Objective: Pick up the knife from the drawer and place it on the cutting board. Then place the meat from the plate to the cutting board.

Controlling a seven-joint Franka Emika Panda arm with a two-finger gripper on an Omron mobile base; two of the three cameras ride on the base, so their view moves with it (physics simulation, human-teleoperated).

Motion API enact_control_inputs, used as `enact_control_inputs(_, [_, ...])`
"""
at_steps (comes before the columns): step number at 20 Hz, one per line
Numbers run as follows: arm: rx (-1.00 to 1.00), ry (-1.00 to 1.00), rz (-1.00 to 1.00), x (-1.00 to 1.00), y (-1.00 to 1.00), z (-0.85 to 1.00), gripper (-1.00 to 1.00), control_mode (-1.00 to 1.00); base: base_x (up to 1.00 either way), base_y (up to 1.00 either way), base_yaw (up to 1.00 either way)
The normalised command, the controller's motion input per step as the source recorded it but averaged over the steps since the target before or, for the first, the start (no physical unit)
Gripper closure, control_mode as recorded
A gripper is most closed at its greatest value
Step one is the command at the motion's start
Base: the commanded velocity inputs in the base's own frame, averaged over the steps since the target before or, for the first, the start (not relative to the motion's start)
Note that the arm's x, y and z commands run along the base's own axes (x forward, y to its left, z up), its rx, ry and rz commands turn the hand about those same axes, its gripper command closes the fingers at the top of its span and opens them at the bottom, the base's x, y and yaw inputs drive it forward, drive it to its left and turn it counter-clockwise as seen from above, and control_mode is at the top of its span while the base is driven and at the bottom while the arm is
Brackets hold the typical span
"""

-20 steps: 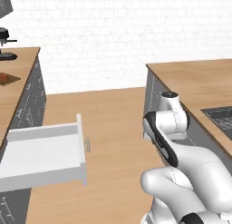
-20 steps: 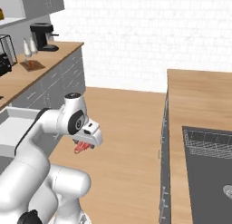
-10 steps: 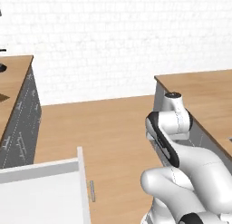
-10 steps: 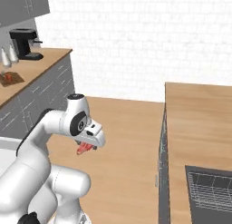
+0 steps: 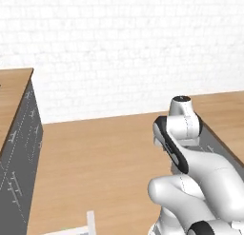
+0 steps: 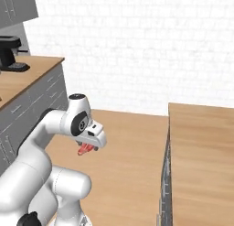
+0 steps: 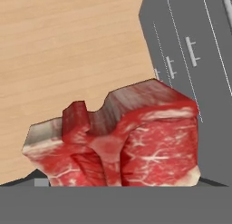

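Observation:
The meat (image 7: 122, 146) is a red slab with pale streaks, close against the hand camera and covering the fingertips. In the right base view the meat (image 6: 85, 149) hangs under the white hand, and my gripper (image 6: 87, 147) is shut on it, held in mid-air above the wooden floor between the two counters. The knife, the cutting board and the plate are out of view.
A wooden counter over grey cabinet fronts (image 5: 19, 148) runs along the left, with a black coffee machine (image 6: 9, 53) on it. Another wooden counter (image 6: 201, 152) stands on the right. A white drawer corner (image 5: 89, 222) pokes in at the bottom. Below the hand lie floor and grey drawer fronts (image 7: 190, 41).
The whole picture has shifted in both base views, so the base has moved: the open drawer slid off the bottom left and the sink left the right. The arm still holds the meat.

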Motion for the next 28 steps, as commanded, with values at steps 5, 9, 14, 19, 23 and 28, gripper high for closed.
enact_control_inputs(5, [0.00,0.00,0.00,0.00,0.00,0.00,1.00,1.00,1.00,0.30,0.22])
enact_control_inputs(9, [0.00,0.00,0.00,0.00,0.00,0.00,1.00,1.00,1.00,0.29,0.40])
enact_control_inputs(14, [0.00,0.00,0.00,0.00,0.00,0.00,1.00,1.00,1.00,0.33,0.47])
enact_control_inputs(19, [0.00,0.00,0.00,0.00,0.00,0.00,1.00,1.00,1.00,0.00,0.69])
enact_control_inputs(23, [0.00,0.00,0.00,0.00,0.00,0.00,1.00,1.00,1.00,0.00,0.76])
enact_control_inputs(28, [0.00,0.00,0.00,0.00,0.00,0.00,1.00,1.00,0.90,0.00,0.77])
